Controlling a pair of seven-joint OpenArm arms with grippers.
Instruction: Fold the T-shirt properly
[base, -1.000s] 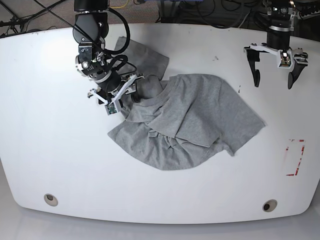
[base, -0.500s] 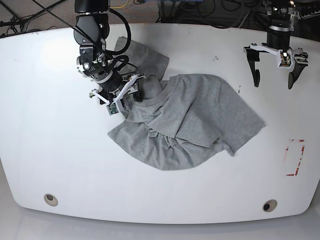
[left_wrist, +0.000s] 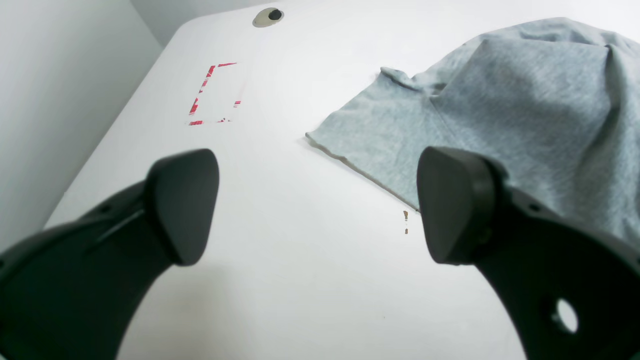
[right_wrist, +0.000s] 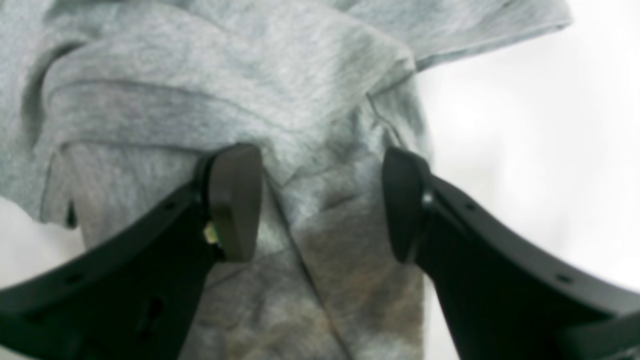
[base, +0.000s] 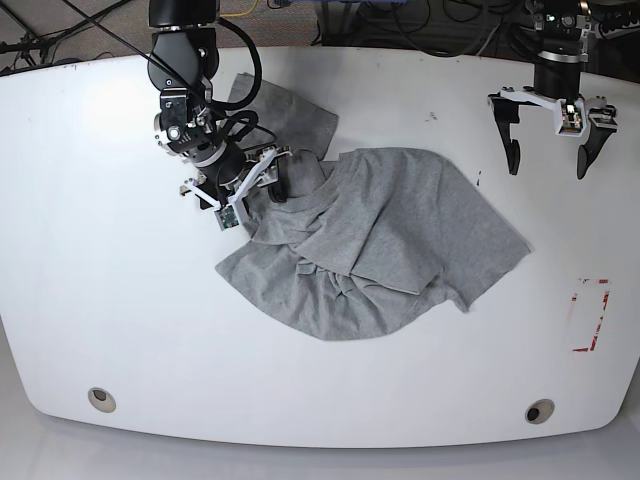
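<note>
1. The grey T-shirt (base: 370, 240) is lying crumpled and bunched in the middle of the white table (base: 120, 330), with one flap reaching toward the far edge.
2. The right gripper (base: 255, 195) is sitting low at the shirt's left side, its jaws parted and straddling a raised fold of cloth; the fingers (right_wrist: 235, 200) are showing a clear gap and are not clamping anything.
3. The left gripper (base: 548, 145) is hanging above bare table near the far right corner, well apart from the shirt, its jaws spread wide and holding nothing.
4. A red-marked rectangle (base: 590, 315) is lying on the table near its right edge.
</note>
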